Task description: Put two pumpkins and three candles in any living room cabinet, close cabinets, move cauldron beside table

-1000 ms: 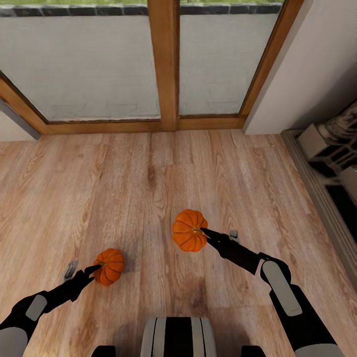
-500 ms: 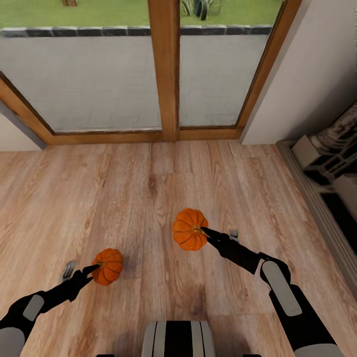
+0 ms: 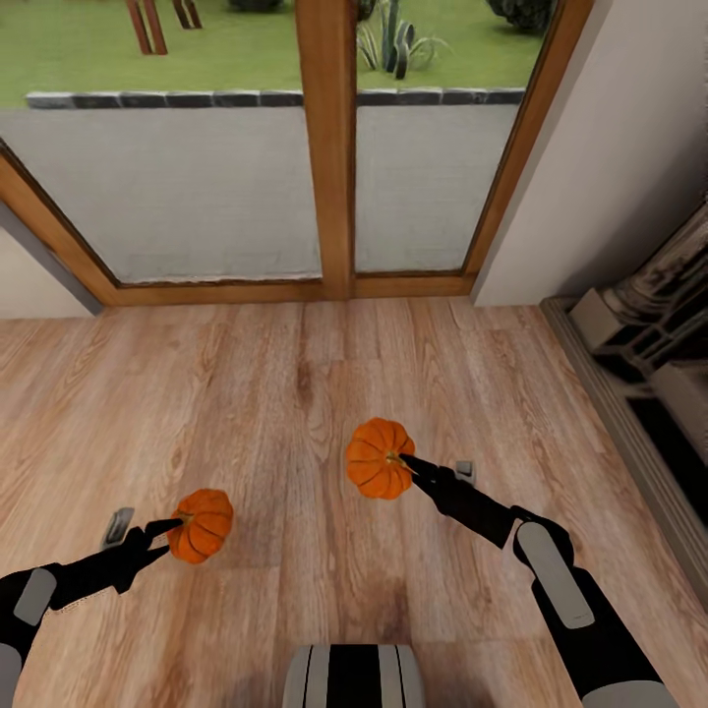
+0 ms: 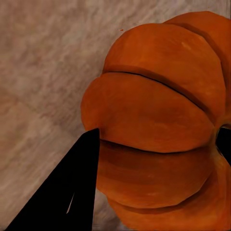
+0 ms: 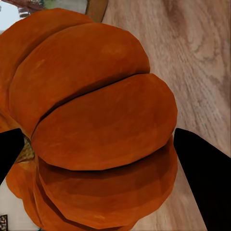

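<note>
Both pumpkins are off the wood floor [image 3: 295, 393], each at an arm's tip. The left gripper [image 3: 175, 526] pinches one pumpkin [image 3: 201, 524] lower left; the right gripper [image 3: 401, 460] pinches the other pumpkin [image 3: 379, 457] mid-frame. No cabinet visible.

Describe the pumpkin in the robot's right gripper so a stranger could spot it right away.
Start at the wooden-framed glass door, then come down the plank floor. The pumpkin at the right gripper looks bigger and sits nearer the door than the other pumpkin.
</note>
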You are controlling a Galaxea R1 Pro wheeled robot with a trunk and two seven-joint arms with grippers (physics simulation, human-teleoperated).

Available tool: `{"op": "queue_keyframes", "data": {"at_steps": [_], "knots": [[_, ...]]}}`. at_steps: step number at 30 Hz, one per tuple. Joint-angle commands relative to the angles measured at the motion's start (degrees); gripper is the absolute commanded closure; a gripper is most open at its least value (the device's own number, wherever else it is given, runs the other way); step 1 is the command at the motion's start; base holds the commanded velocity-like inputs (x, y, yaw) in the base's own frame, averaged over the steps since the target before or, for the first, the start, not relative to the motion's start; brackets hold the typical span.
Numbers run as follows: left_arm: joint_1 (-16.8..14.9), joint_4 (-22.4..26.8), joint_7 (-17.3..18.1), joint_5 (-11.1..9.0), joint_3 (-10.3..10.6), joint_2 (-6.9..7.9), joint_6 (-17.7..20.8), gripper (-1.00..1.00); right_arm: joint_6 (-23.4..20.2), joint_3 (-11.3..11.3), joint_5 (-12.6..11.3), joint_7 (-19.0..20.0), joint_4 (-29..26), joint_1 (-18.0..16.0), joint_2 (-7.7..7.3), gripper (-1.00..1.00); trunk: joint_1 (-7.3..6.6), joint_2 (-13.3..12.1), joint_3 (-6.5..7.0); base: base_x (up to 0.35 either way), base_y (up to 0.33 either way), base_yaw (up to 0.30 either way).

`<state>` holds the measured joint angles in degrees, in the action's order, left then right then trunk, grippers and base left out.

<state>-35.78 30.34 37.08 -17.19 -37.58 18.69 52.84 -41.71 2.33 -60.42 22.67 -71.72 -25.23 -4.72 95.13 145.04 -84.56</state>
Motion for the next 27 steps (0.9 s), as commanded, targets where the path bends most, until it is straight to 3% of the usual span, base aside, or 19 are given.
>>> {"op": "queue_keyframes", "data": {"at_steps": [1,11,16,19,24,27], "knots": [[0.0,0.4,-0.2,0.4,0.0,0.01,0.5,1.00,0.2,0.0,0.0,-0.3,0.1,0.0,0.01,1.00,-0.02,0.0,0.23,0.000,0.000,0.000],[0.0,0.9,0.0,0.2,0.1,0.64,3.2,1.00,0.6,0.1,0.1,-0.3,0.2,0.0,0.23,1.00,-0.28,-0.1,2.44,-0.006,0.000,0.000],[0.0,1.0,2.9,0.4,0.1,0.85,3.4,1.00,0.6,0.1,0.3,-1.1,0.2,-0.1,1.35,1.00,-0.41,-0.2,3.55,-0.164,0.000,0.000],[0.0,1.0,3.7,0.5,0.1,0.89,3.4,1.00,0.3,0.0,0.2,-4.1,0.2,-0.1,1.56,1.00,-0.49,-0.3,4.22,-0.041,0.000,0.000],[0.0,1.0,3.9,0.5,0.1,0.90,3.4,1.00,0.1,-0.1,0.1,-12.8,-0.3,-0.1,1.63,1.00,-0.61,-0.3,5.32,-0.008,0.000,0.000],[0.0,1.0,4.0,0.5,0.1,0.95,3.4,1.00,0.1,-0.1,-0.1,-15.2,-0.1,-0.1,1.64,1.00,-0.69,-0.4,5.99,-0.001,0.000,0.000]]}}
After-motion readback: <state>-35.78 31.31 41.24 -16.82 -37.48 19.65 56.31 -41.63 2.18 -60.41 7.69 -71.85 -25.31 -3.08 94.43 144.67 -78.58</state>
